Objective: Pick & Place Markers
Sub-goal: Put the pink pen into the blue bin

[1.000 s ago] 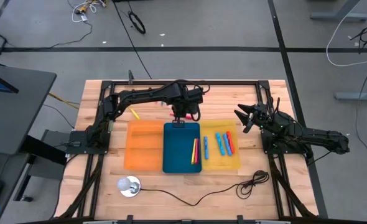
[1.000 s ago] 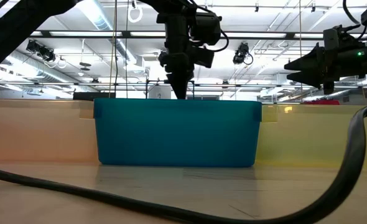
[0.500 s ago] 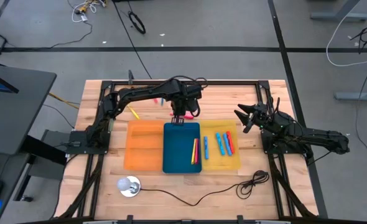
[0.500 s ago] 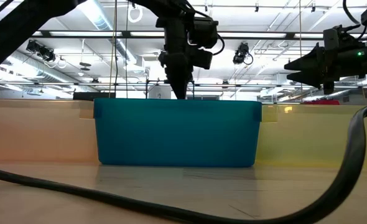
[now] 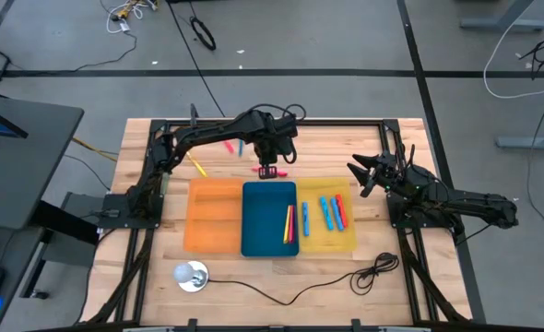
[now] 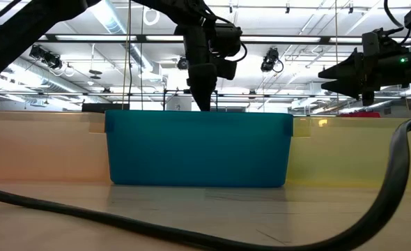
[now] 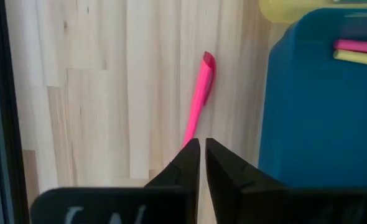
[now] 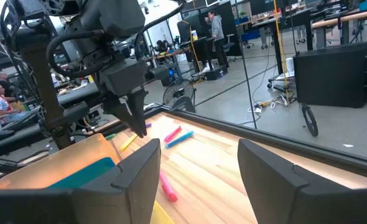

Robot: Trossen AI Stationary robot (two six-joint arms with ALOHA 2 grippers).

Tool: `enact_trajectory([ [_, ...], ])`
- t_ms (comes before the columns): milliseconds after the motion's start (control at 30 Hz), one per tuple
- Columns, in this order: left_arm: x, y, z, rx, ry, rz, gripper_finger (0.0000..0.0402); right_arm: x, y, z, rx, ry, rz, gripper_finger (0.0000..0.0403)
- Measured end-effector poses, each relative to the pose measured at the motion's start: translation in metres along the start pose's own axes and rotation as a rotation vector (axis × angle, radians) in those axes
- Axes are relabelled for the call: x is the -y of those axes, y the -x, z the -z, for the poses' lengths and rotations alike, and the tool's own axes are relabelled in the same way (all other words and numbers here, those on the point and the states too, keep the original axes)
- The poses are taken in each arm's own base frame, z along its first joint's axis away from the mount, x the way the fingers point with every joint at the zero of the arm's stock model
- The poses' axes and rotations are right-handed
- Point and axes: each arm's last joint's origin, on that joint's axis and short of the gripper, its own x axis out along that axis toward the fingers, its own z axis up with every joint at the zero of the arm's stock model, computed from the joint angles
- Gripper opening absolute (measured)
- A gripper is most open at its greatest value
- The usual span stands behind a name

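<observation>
Left wrist view: left gripper (image 7: 201, 163) nearly closed above pink marker (image 7: 199, 99); empty.

You've got a pink marker (image 7: 198, 99) on pale wood table (image 5: 346, 138), beside the dark blue tray (image 5: 268, 219). Orange tray (image 5: 213, 215) one side, yellow tray (image 5: 326, 217) the other. Black left gripper (image 7: 199, 154).
</observation>
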Motion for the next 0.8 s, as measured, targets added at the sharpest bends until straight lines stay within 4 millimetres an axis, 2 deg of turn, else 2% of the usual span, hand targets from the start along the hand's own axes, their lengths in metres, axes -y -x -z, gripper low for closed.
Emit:
enact_trajectory([
  [200, 0.001, 0.0, -0.002, 0.031, -0.001, 0.043, 0.0062, 0.0, 0.0, 0.0, 0.0, 0.0, 0.0, 0.0215],
  [567, 0.0, 0.002, -0.003, 0.061, -0.022, 0.089, 0.016, 0.0, 0.0, 0.0, 0.0, 0.0, 0.0, 0.0215],
  [800, 0.001, 0.01, -0.002, 0.078, -0.114, 0.085, 0.0192, 0.0, 0.0, 0.0, 0.0, 0.0, 0.0, 0.0215],
])
